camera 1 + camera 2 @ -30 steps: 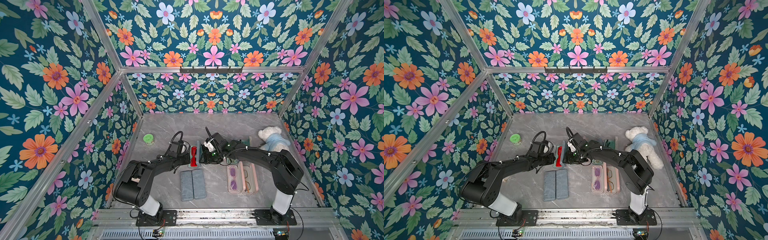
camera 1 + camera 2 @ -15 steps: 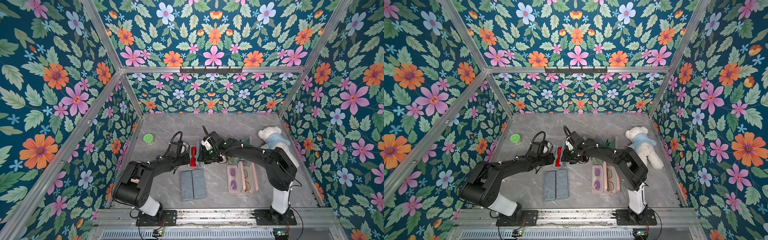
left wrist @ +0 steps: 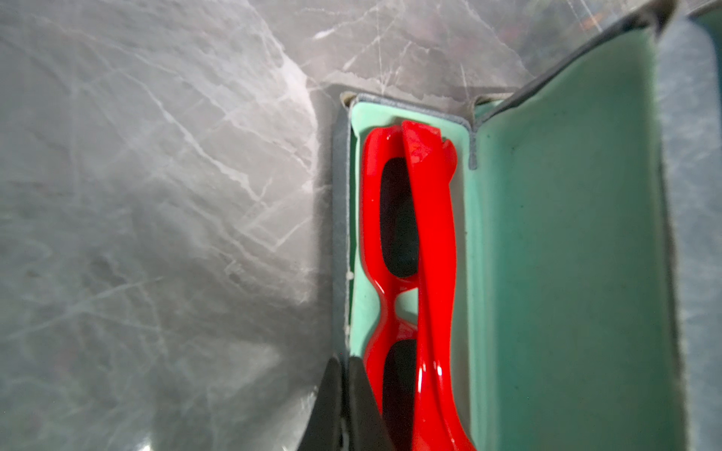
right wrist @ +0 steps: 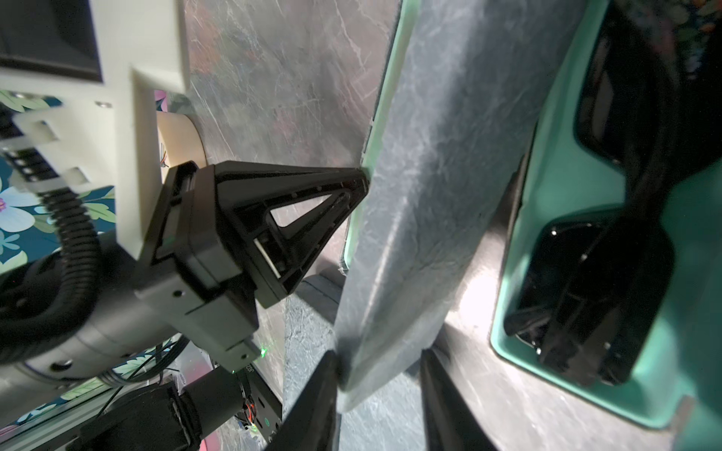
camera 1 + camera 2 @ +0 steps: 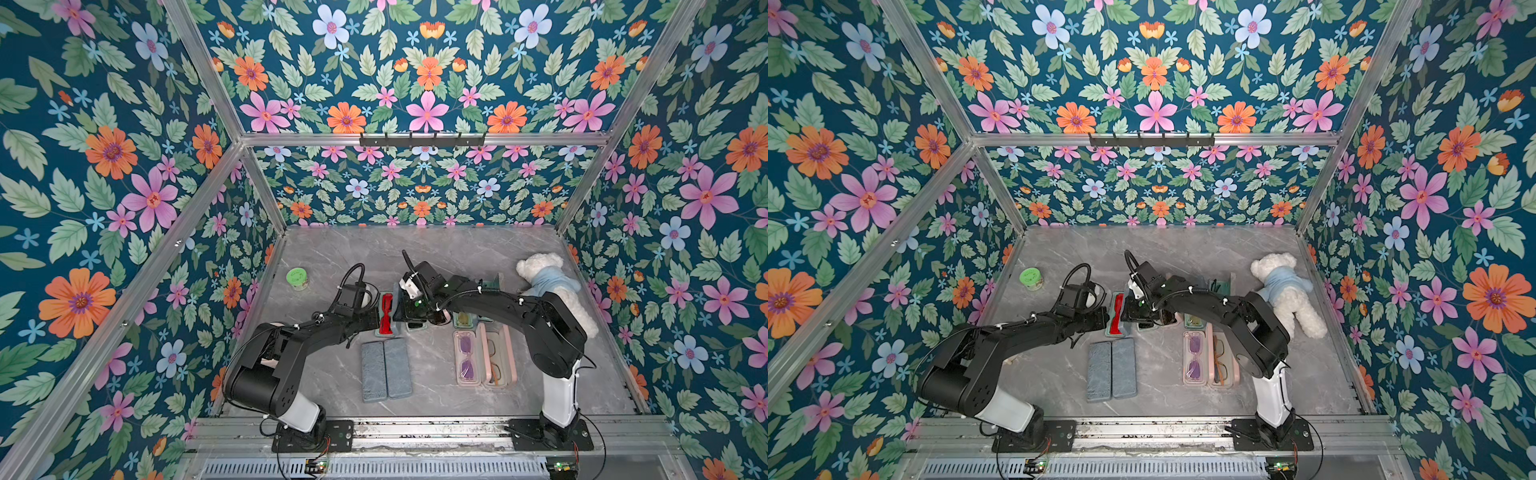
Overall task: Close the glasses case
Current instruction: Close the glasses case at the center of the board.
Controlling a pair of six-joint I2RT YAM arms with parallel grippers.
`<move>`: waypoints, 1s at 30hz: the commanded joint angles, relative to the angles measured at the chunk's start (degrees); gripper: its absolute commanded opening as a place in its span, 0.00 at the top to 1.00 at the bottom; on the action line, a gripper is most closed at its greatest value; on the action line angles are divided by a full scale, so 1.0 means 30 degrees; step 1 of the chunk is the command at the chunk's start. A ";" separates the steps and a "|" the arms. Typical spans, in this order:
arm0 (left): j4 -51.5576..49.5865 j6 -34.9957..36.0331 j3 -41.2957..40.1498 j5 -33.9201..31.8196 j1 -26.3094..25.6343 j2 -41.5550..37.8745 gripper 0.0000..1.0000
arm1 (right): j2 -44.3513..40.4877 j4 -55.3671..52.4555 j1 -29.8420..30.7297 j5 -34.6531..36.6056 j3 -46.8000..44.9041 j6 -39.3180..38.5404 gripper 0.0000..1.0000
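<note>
The glasses case [image 3: 566,234] is grey outside with a teal lining and lies open at the table's middle. Red glasses [image 3: 429,242] lie in its base, and they show in both top views [image 5: 386,313] [image 5: 1120,309]. My left gripper [image 3: 345,361] is shut on the base's outer wall, at the side away from the hinge [image 5: 376,324]. The lid [image 4: 422,195] stands raised. My right gripper [image 4: 379,353] straddles the lid's free edge. One finger touches the lid's inner side and the other stands a gap off the grey outside.
An open teal case with black glasses [image 4: 625,234] lies right behind the lid. A grey-blue case [image 5: 386,370] lies flat nearer the front. Two pink cases with glasses [image 5: 484,359] lie front right. A teddy bear [image 5: 544,282] lies at the right and a green-lidded jar [image 5: 297,277] at the left.
My right gripper has shifted left to the lid and its jaws have narrowed around it. The left gripper has kept its hold on the base wall.
</note>
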 commanded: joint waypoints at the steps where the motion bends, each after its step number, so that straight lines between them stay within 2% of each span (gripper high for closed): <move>1: 0.0475 0.0172 0.0024 0.0141 0.0006 -0.0082 0.93 | 0.0154 -0.0010 0.0031 0.0021 0.0171 0.0039 0.64; 13: 0.0563 0.0165 -0.0013 0.0270 0.0010 -0.0067 0.94 | 0.0694 -0.0275 0.0193 0.0050 0.0861 -0.0026 0.77; 30: 0.0621 0.0184 -0.0093 0.0274 -0.0015 -0.0214 0.95 | 0.0952 -0.0526 0.0310 0.0167 0.1231 -0.0107 0.80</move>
